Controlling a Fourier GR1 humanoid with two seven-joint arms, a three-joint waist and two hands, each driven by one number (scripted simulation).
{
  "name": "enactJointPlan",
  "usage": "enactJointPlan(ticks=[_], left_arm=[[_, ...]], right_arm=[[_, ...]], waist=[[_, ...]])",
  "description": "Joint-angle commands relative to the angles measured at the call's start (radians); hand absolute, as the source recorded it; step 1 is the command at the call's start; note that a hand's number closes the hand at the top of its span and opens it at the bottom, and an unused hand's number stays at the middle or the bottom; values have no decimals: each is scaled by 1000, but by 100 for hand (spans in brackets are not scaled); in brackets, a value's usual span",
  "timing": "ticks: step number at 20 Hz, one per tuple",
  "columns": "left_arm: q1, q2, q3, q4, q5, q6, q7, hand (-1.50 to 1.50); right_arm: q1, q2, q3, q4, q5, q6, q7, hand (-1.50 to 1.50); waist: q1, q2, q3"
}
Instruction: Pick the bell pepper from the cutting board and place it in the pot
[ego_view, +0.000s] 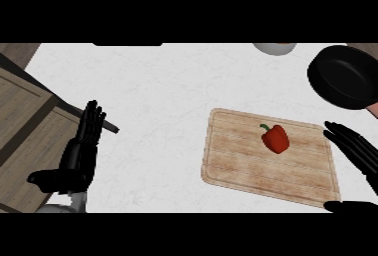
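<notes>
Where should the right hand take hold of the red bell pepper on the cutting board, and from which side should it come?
Probably around the wide red body of the bell pepper, not the thin green stem. It lies on its side on the cutting board, stem toward the far-left. The open right hand is just off the board's right edge, so coming from the right looks shortest.

Left hand (81, 150) rests open at left, right hand (358, 150) open at right edge
</notes>
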Motion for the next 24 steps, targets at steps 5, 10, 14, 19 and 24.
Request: enactJointPlan(ticks=[5, 10, 14, 19, 24], left_arm=[[-9, -76, -17, 33, -48, 1, -27, 0], [-39, -73, 22, 43, -67, -14, 11, 0], [-15, -106, 34, 65, -92, -30, -33, 0], [32, -102, 56, -59, -112, -41, 55, 0], [61, -92, 99, 0, -98, -126, -29, 0]], right_arm=[[-99, 119, 139, 50, 216, 34, 214, -150], [-177, 127, 98, 195, 257, 78, 201, -150], [-218, 184, 110, 268, 295, 74, 162, -150], [-274, 225, 73, 278, 326, 106, 183, -150], [-226, 200, 20, 334, 334, 68, 71, -150]], waist=[[-1, 1, 1], [-2, 1, 1], [-2, 1, 1], [-1, 0, 1], [-3, 0, 1]])
